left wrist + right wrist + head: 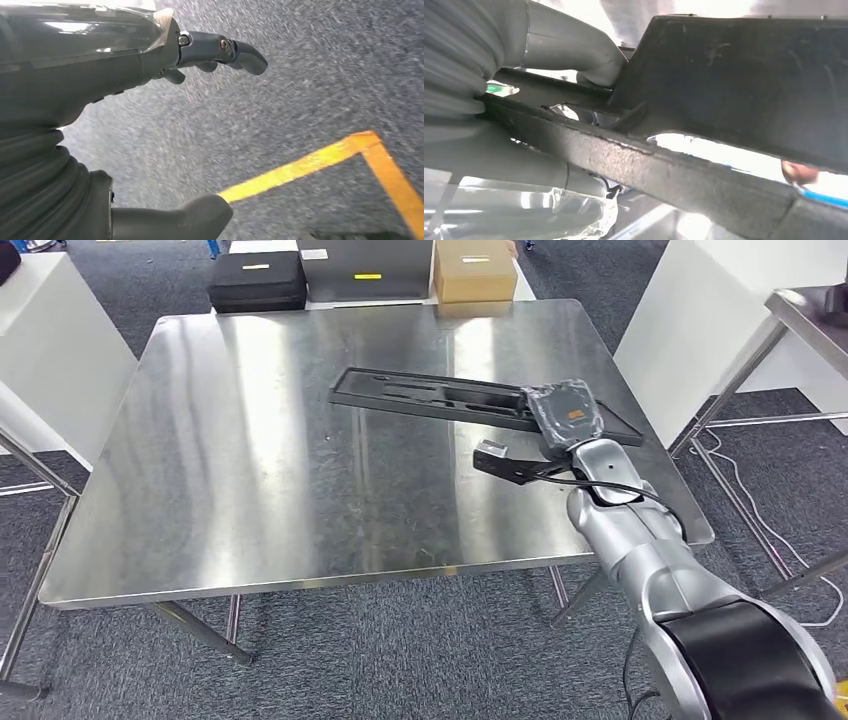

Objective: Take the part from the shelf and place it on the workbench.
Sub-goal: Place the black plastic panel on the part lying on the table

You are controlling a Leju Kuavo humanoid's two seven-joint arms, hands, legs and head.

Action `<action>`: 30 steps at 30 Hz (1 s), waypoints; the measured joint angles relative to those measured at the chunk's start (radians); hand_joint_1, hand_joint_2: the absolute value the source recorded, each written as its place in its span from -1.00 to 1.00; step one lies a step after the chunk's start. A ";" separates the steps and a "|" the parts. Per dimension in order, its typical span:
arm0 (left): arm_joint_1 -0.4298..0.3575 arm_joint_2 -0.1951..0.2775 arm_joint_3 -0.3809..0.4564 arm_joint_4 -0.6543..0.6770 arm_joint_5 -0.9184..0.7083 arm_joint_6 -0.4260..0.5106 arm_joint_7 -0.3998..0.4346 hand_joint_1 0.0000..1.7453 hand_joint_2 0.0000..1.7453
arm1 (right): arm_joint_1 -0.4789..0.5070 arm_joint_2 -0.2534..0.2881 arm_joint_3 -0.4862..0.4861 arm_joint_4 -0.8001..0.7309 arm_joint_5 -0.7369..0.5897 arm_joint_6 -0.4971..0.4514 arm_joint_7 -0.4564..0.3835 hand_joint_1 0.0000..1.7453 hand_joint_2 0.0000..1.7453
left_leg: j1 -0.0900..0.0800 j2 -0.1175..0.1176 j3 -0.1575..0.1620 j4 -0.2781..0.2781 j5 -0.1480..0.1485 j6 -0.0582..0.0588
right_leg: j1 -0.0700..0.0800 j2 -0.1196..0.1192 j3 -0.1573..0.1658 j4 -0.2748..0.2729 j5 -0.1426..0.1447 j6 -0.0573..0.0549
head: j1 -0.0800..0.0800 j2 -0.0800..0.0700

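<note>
Room: I see grey carpet, white panels to either side, and a dark case [257, 280], a grey box [366, 270] and a cardboard box [474, 270] on a low surface beyond the tabletop.
Tabletop: a square stainless sheet [300, 470] on thin legs, glossy and reflective; I judge it slick under plastic.
Part: a long, flat black plastic frame [440, 398] with cut-out slots, stretched over the far right of the tabletop. From the head view I cannot tell whether it lies fully flat or its near end is lifted.
Right hand: the right hand [565, 418] is clamped on the part's right end; in the right wrist view the thumb [569, 47] presses on one face and the rail [664, 165] runs across the palm.
Left hand: the left hand [200, 60] hangs above the carpet beside a yellow floor line [320, 162], fingers apart, holding nothing.
Weight: I judge it light; thin moulded section, mostly openings.
Stiffness: fairly rigid, yet held at one end the free length may sag or twist.
Surface: matte, slightly grainy, so grip should hold without heavy squeeze.
Fragility: the narrow rails look like the weak spots.
Where to hold: on the solid end block or a thick rail, not the thin bridges.
Risk: it may slide on steel on release.
</note>
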 joint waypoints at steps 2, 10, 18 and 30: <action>0.000 -0.002 0.008 0.000 0.009 0.002 -0.039 -1.00 1.00 | -0.005 -0.023 -0.009 0.010 0.002 0.000 0.010 0.94 1.00 | 0.000 -0.011 0.001 0.003 -0.003 -0.003 | -0.002 0.001 0.037 -0.108 0.059 0.015 | 0.002 0.000; -0.002 -0.013 0.071 -0.003 0.084 0.070 -0.384 -1.00 1.00 | -0.015 -0.077 -0.060 0.041 0.020 0.001 0.028 0.94 1.00 | -0.008 -0.016 -0.001 0.014 -0.016 -0.002 | -0.001 0.006 0.112 -0.280 0.135 0.005 | 0.001 0.000; -0.005 -0.023 0.131 -0.004 0.122 0.165 -0.567 -1.00 1.00 | 0.001 -0.117 -0.091 0.063 0.047 0.000 0.007 0.94 1.00 | -0.008 -0.006 0.006 0.005 -0.016 -0.009 | 0.001 0.015 0.112 -0.279 0.135 0.000 | 0.001 0.000; -0.017 -0.027 0.145 -0.004 0.098 0.162 -0.565 -1.00 1.00 | 0.030 -0.158 -0.121 0.074 0.051 -0.006 -0.070 0.94 1.00 | -0.014 -0.006 0.005 0.004 -0.016 -0.019 | 0.000 0.015 0.114 -0.279 0.134 -0.001 | 0.002 0.000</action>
